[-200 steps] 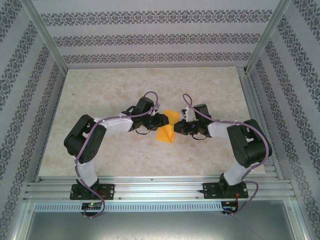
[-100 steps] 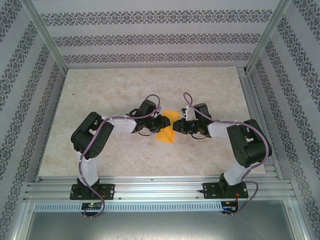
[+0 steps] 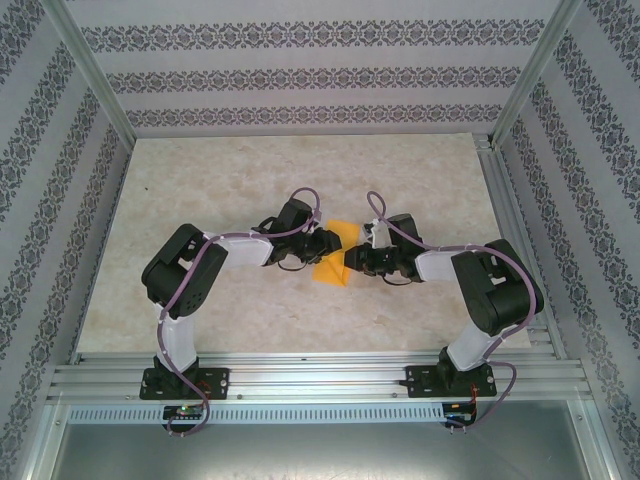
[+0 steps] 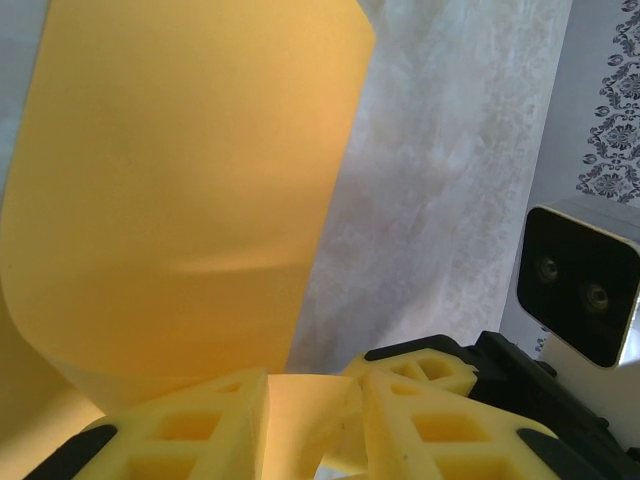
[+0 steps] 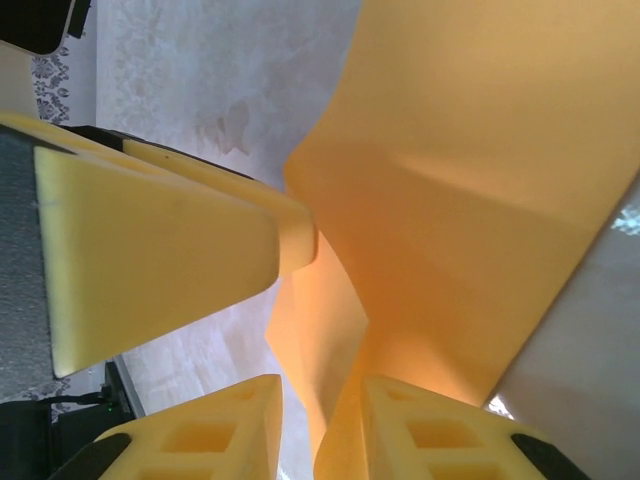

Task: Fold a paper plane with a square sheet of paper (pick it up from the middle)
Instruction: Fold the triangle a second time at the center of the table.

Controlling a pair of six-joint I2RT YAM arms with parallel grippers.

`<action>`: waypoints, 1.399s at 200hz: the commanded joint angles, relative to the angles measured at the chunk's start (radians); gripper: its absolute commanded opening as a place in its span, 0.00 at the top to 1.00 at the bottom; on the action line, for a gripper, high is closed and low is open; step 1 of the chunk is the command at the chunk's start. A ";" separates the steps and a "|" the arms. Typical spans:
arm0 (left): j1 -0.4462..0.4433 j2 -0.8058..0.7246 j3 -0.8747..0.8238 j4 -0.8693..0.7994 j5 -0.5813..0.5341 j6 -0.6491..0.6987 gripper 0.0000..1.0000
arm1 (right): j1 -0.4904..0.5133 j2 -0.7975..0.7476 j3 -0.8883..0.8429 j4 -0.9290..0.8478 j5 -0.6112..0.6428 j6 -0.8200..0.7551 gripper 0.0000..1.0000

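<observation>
The square sheet of paper (image 3: 333, 262) is orange-yellow, creased and bent, and hangs just above the table between the two grippers. It is a loose fold, not a dart shape. My left gripper (image 3: 326, 243) comes in from the left and is partly open around a folded edge of the sheet (image 4: 200, 200), which fills the gap between its yellow fingers (image 4: 180, 435). My right gripper (image 3: 356, 256) faces it from the right. Its jaws stand apart around a fold of the sheet (image 5: 450, 200), with table showing beside one finger (image 5: 200, 435). A left-gripper finger (image 5: 150, 250) sits close above.
The pale marbled tabletop (image 3: 230, 170) stretches round the grippers inside patterned walls. An aluminium frame rail (image 3: 320, 375) runs along the near edge by the arm bases. The right wrist's camera (image 4: 585, 280) sits close beside the left gripper.
The right gripper's jaws have parted and it has shifted slightly left. The left arm's elbow swung right, then held still. The sheet has stayed between the grippers.
</observation>
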 commanded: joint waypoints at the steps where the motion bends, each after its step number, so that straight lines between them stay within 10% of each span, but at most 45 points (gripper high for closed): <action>1: -0.011 0.011 0.023 0.039 -0.002 -0.009 0.68 | 0.007 -0.002 -0.003 0.045 0.001 0.006 0.77; 61: -0.011 -0.004 0.030 0.021 -0.004 0.010 0.65 | -0.006 0.030 0.048 -0.049 0.036 -0.059 0.98; 280: -0.012 0.018 0.078 -0.045 0.003 0.077 0.58 | -0.024 0.104 0.173 -0.266 0.095 -0.187 0.95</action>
